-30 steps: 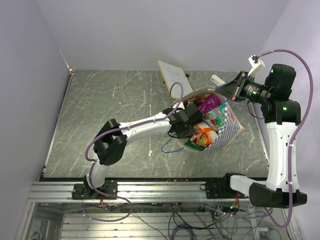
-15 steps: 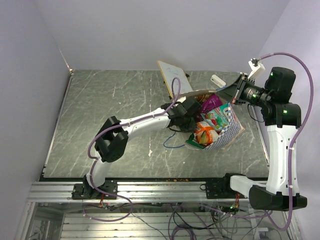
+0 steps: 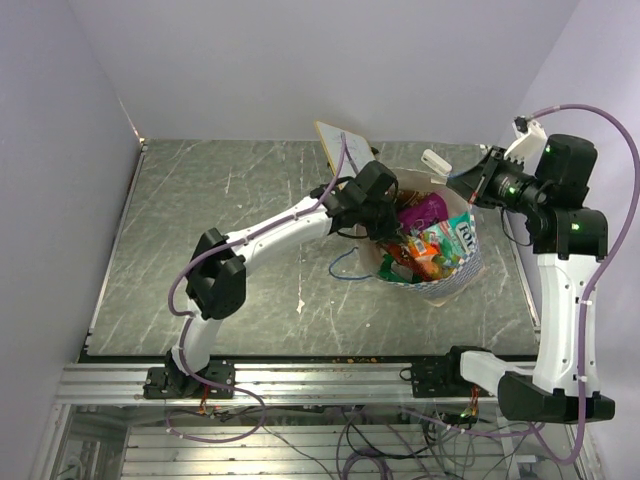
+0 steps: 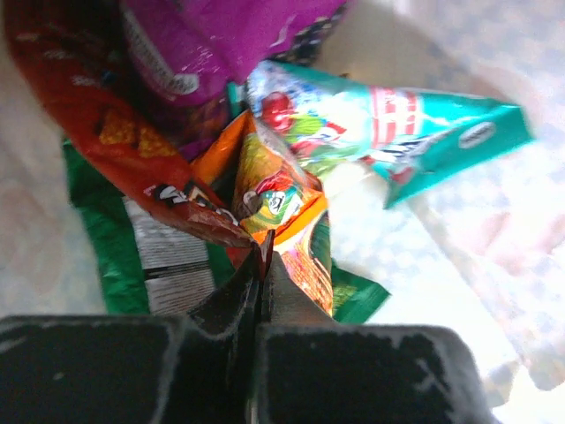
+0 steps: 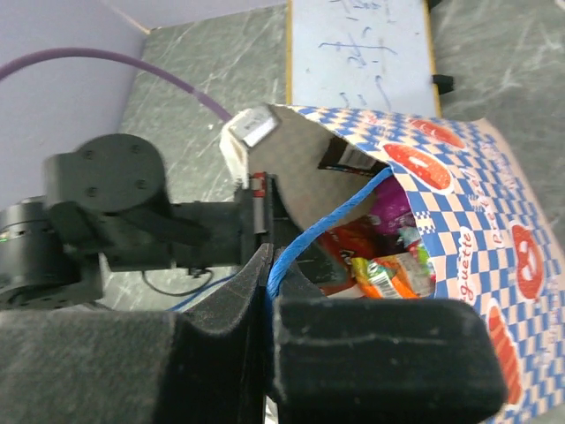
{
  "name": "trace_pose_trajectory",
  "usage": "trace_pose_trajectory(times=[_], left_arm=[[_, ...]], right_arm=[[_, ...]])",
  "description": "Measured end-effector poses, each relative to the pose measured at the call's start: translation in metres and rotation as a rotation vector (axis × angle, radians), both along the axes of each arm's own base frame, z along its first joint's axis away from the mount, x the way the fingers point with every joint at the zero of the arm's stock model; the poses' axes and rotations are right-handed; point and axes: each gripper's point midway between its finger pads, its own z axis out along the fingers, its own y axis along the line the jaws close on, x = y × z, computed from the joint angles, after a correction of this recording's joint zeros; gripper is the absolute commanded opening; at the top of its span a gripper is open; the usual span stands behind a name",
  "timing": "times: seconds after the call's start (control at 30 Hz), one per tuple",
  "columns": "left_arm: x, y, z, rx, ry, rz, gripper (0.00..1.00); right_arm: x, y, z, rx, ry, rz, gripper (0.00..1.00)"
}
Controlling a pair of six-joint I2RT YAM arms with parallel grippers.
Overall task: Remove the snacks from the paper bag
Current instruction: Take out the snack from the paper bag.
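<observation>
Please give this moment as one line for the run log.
left arm: jaws shut on red packet inside paper bag | right arm: jaws shut on blue cord handle | stage: packet not yet out

We see the blue-and-white checkered paper bag (image 3: 456,274) tilted, its mouth open. Inside we find snacks (image 4: 380,124): magenta, teal, orange, red, green.

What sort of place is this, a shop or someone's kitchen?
Most likely a robot test lab. The left arm and right arm are bolted to a metal rail with loose cables beneath, plain walls box in the table, and on it sits a paper bag of snacks.
</observation>
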Motion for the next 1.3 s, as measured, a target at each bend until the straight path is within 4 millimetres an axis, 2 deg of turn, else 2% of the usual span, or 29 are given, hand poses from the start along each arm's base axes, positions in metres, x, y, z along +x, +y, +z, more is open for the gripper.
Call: trace_pose_trajectory(times=[0.27,0.5,0.73,0.93,1.03,1.17,1.3], left_arm=[[-0.006,-0.001,0.063,-0.077,-0.068,-0.094,0.07],[-0.001,0.015,0.126,-0.175,-0.167,-0.112,0.07],[0.001,0.017,0.191,-0.331,-0.271,-0.152,0.07],[-0.007,0.014,0.222,-0.427,-0.317,-0.212,0.07],[-0.010,0.017,0.251,-0.489,-0.377,-0.236,0.07],[-0.009,0.032,0.290,-0.564,-0.483,-0.235,0.07],[0.004,0.063,0.321,-0.586,-0.581,-0.182,0.07]], right_arm=[[0.000,-0.024,0.003,-0.082,-0.031,-0.130,0.00],[-0.002,-0.032,0.005,-0.114,-0.049,-0.176,0.00],[-0.001,-0.040,0.005,-0.137,-0.053,-0.219,0.00],[-0.003,-0.051,0.007,-0.161,-0.063,-0.275,0.00],[-0.003,-0.055,0.007,-0.173,-0.062,-0.300,0.00],[-0.003,-0.062,0.005,-0.193,-0.058,-0.334,0.00],[-0.003,-0.068,0.004,-0.212,-0.055,-0.358,0.00]])
